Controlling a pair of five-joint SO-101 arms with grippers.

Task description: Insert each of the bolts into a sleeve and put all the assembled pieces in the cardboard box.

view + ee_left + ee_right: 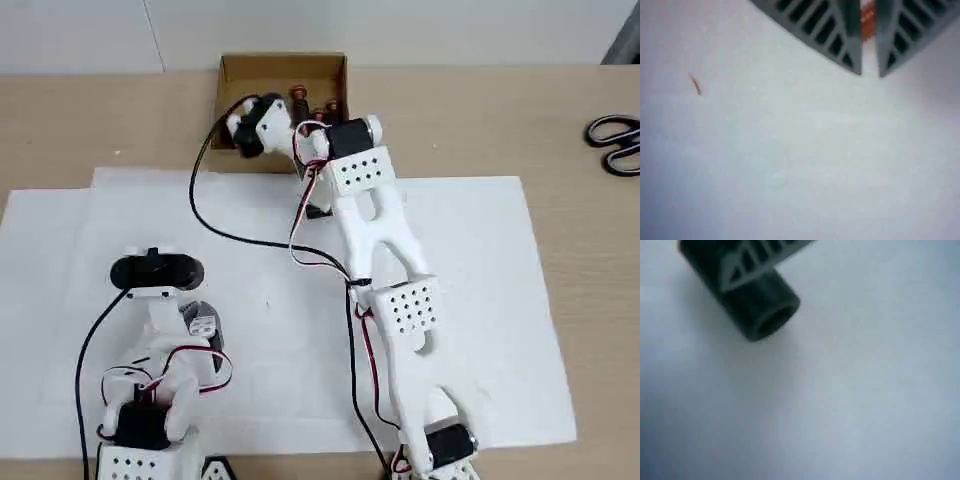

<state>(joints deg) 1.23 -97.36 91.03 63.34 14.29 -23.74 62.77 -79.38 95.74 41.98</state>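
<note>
High view: the box (232, 75) sits at the back of the table with a few reddish pieces (300, 100) inside. The right arm (370, 220) is stretched up to the box's front wall, and the left arm (160, 340) is folded up near the front. Both are over the paper (480, 300).

Left wrist view: the left gripper (870, 70) is nearly closed, pinching an orange bolt (867, 20) just above the paper.

Right wrist view: the right gripper (747, 270) is clamped on a dark sleeve (762, 310), with the sleeve's open end showing.

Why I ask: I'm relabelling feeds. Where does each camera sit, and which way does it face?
High view: fixed above the table, looking down on both arms, white paper and cardboard box.
Left wrist view: on the left wrist, facing the paper past the left gripper.
Right wrist view: likewise, past the sleeve in the right gripper.
Shared: the paper.
</note>
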